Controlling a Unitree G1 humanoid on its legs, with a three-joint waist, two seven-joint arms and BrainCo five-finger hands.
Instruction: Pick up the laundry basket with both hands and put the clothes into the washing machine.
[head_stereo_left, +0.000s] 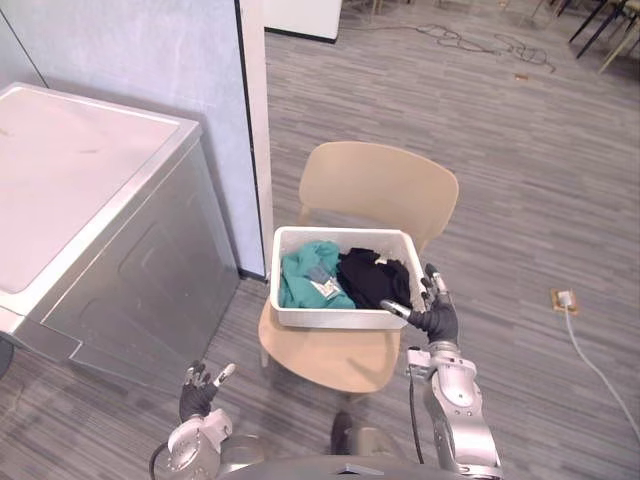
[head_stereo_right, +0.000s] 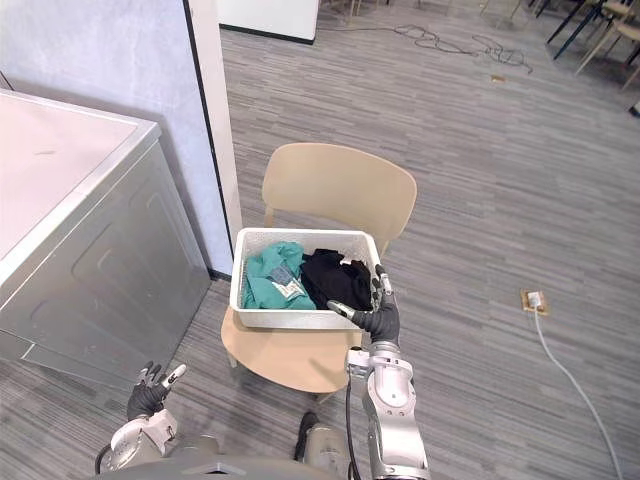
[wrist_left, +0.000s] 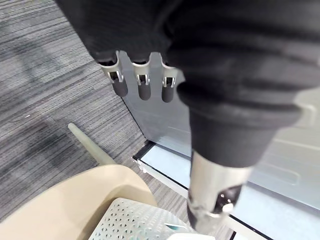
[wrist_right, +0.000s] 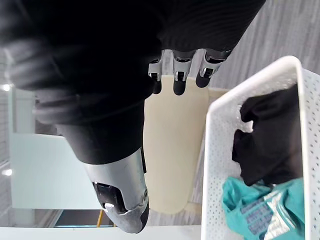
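1. The white laundry basket (head_stereo_left: 340, 318) sits on the chair (head_stereo_left: 380, 185), holding teal and black clothes (head_stereo_left: 345, 278).
2. The right hand (head_stereo_left: 435, 318), fingers spread and empty, is just beside the basket's right rim. The left hand (head_stereo_left: 200, 390) is low and loosely spread, well apart from it.
3. The perforated plastic looks light and fairly stiff, so the opposite side rims seem the best holds.

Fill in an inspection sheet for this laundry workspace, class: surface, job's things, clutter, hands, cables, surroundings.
Surface: beige chair carries the basket; grey floor around it.
Job's things: white basket on the seat, teal clothes and black clothes inside; washing machine to the left, top closed.
Clutter: nothing seen.
Hands: right hand open beside the basket's right wall; left hand open, low, apart from the basket.
Cables: white cable with plug at right; dark cable far off.
Surroundings: pale wall behind the machine.
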